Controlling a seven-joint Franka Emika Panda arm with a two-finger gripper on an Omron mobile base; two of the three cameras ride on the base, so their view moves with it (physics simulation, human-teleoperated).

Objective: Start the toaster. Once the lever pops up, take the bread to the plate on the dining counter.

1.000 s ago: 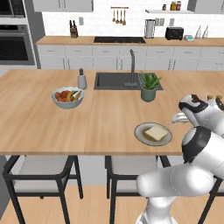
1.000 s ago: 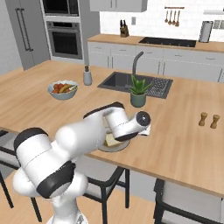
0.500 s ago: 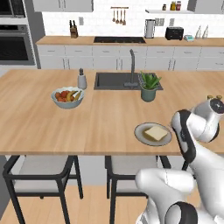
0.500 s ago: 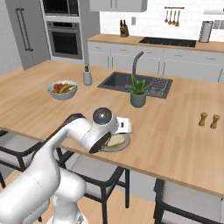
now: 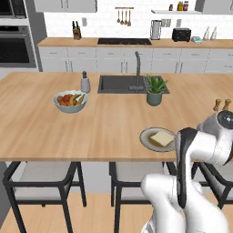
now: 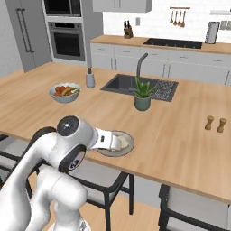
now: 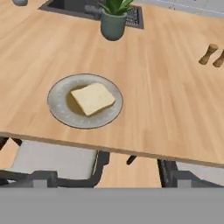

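Bread (image 7: 93, 98) flat on plate (image 7: 61, 111), roughly centred, nothing of mine touching it. Plate near front edge of dining counter (image 5: 104, 132). Potted plant (image 7: 113, 19) beyond plate, just before sink (image 5: 119, 83); fruit bowl (image 5: 70, 101) well off to plate's left; two small shakers (image 7: 212, 54) off to plate's right. Toaster (image 5: 181, 34) on far worktop behind. My claw empty, jaws spread wide.

Both base views look forward and down from behind the arm, left and right, sharing the dining counter (image 5: 104, 123) and plate (image 6: 118, 150). The hand view looks down on that plate from closer.
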